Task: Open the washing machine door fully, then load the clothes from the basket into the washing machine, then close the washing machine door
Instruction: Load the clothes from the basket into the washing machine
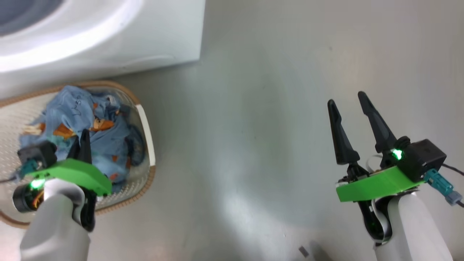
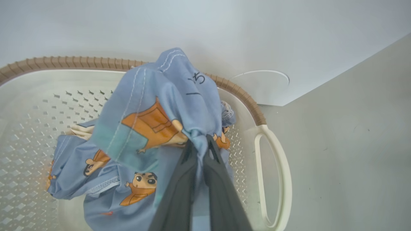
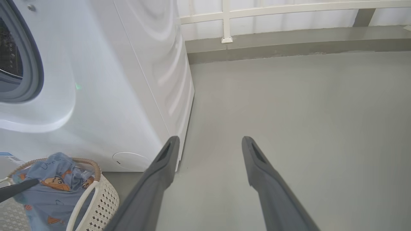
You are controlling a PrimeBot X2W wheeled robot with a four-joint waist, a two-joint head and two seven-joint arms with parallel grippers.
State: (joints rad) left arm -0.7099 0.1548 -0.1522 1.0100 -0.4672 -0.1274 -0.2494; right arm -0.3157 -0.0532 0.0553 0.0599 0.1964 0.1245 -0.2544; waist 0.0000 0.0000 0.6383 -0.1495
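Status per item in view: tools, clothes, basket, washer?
left tool: shut on the clothes
right tool: open, empty, over floor
clothes: in the basket, one fold pinched up
basket: upright on floor, in front of the washing machine
washing machine: opening uncovered, grey gasket exposed

- A raised grey kerb [image 3: 289, 41] runs across the far end of the room.
- On the kerb stands a white post [image 3: 226, 19] with a square foot, and a white rail [image 3: 305, 8] crosses it higher up.
- Behind the kerb, a pale white wall [image 3: 199, 30] shows under the rail.
- Below the kerb the floor [image 3: 305, 102] spreads smooth, plain grey and faintly specked.
- The light is soft and even, leaving a dull sheen on the floor.
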